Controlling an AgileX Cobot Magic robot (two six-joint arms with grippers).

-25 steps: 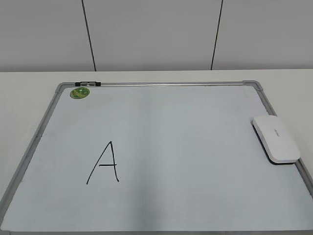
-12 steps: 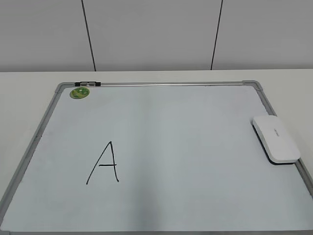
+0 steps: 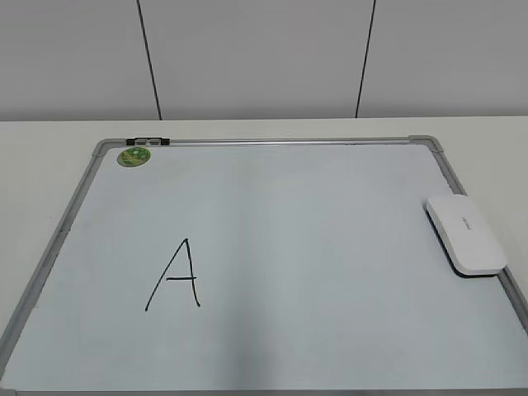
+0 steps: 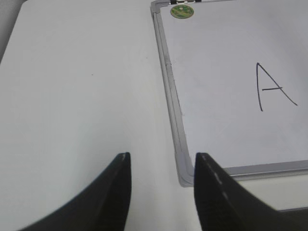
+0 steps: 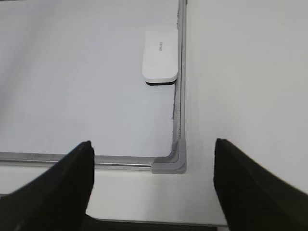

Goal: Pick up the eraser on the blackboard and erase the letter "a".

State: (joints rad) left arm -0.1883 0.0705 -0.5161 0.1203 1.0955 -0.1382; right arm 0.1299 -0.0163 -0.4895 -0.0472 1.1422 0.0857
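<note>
The blackboard (image 3: 313,223) is a pale whiteboard with a grey frame, lying flat on the table. The white eraser (image 3: 465,234) lies on its right edge, dark underside down; it also shows in the right wrist view (image 5: 160,57). No small "a" shows in any view. My right gripper (image 5: 153,144) is open and empty, over the board's near right corner, well short of the eraser. My left gripper (image 4: 162,156) is open and empty at the board's near left corner (image 4: 185,175). Neither gripper shows in the exterior view.
A large black capital "A" (image 3: 175,275) is drawn on the board's left half and shows in the left wrist view (image 4: 272,86). A round green magnet (image 3: 134,157) sits at the far left corner. Pale tabletop (image 4: 86,86) surrounds the board.
</note>
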